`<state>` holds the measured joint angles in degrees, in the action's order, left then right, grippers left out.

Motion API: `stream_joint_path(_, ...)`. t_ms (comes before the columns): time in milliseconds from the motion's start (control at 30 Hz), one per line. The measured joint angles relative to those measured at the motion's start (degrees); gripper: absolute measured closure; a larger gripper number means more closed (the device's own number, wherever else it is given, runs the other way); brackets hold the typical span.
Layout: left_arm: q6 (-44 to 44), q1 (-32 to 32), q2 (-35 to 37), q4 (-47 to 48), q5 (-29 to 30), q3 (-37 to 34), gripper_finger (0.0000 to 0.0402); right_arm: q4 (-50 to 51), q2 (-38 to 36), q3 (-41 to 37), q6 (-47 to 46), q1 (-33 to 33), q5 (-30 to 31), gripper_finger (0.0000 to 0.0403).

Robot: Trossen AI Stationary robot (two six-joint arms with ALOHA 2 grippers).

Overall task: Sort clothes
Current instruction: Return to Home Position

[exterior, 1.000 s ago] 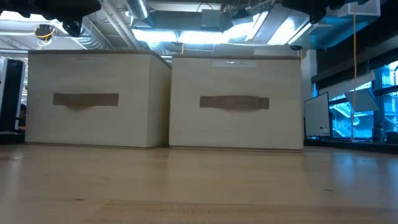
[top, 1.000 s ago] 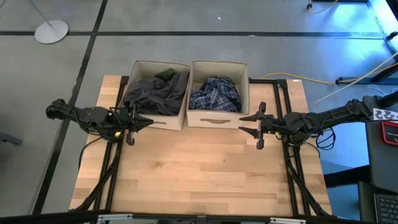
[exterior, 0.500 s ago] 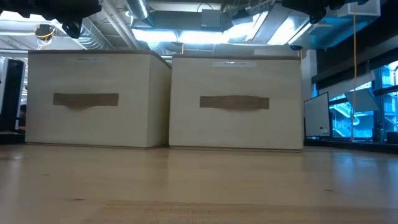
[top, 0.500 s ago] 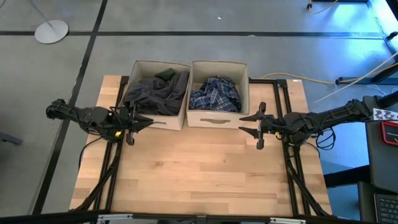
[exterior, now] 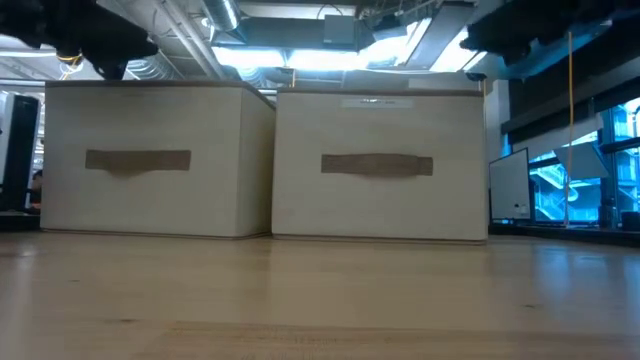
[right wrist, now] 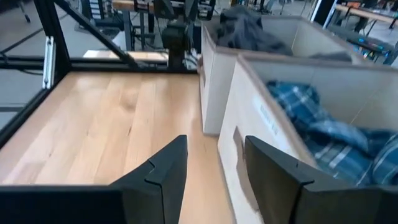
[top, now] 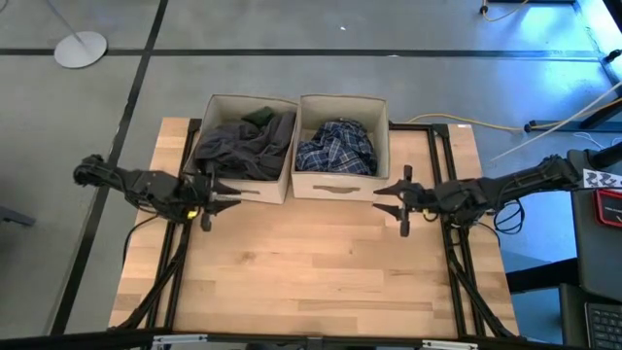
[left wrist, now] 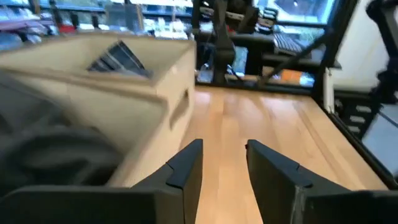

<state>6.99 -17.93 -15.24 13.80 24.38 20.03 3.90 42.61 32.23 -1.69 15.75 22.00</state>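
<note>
Two beige fabric boxes stand side by side at the table's far middle. The left box holds a dark grey garment with a dark green garment at its far side. The right box holds the blue-and-white plaid garment, which also shows in the right wrist view. The white garment is out of view. My left gripper is open and empty in front of the left box. My right gripper is open and empty in front of the right box's right corner.
Bare wooden tabletop lies between the grippers and toward the near edge. In the low view both boxes' front walls rise across the middle. A black frame runs along the table's sides.
Both grippers have moved slightly toward the table's near edge and a little lower, the left one opening and the right one staying open, both empty. The clothes in the boxes have not moved.
</note>
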Motion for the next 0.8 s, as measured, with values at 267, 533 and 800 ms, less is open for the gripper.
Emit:
stream_joint_path(267,-1.64,-2.23,5.82,-9.06,-1.64,-7.31,0.0310,-9.17,-1.82,-9.41,-2.87,0.02,-0.59,0.0240)
stream_joint_path(533,-3.40,-3.19,11.92,-12.24,-3.15,-11.33,0.0313,-17.80,-5.54,-17.45,-3.00,0.02,-1.06,0.0240)
stream_joint_path(800,-4.64,-3.22,14.72,-14.26,-3.40,-14.82,0.0313,-18.05,-7.93,-19.87,-4.31,-0.02,-2.00,0.0240)
